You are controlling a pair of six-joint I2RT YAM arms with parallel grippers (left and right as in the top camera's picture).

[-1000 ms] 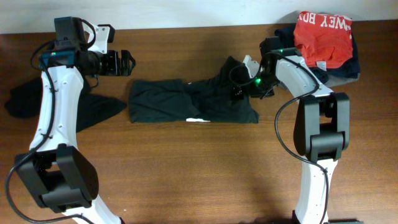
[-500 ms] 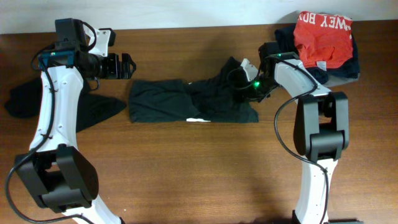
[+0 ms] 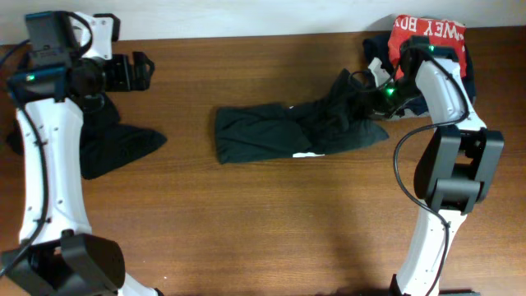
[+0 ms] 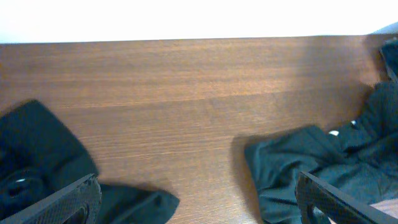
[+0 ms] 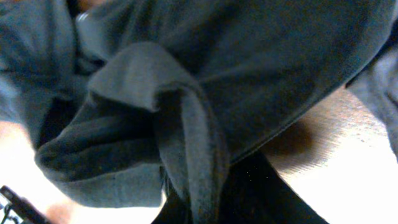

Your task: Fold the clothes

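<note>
First, locate the dark shirt [image 3: 279, 136] in the middle of the counter [image 3: 263, 230]. Note its long axis: left to right, parallel to the counter's front edge, with a small white patch [image 3: 311, 154] at the near hem. Treat the left end as free and resting on the wood; treat the right end as gathered and drawn up off it. Note a second dark garment [image 3: 115, 148] at about the same depth, at the counter's left side beside the left arm.

Next, check the right hand [image 3: 367, 89], just beyond the shirt's right end. Confirm closure: clamped on a wad of the shirt's cloth, shown in the right wrist view as a thick fold pinched at the fingers.

Then check the left hand [image 3: 131, 72], farther back and well to the left: fingers spread wide, gripping nothing. Read the shirt's free end as lying to its right and nearer the front, well apart; count the left arm as the nearer.

Last, at the far right corner, note the red garment [image 3: 427, 45] on a dark pile [image 3: 460, 89], close behind the right hand.
</note>
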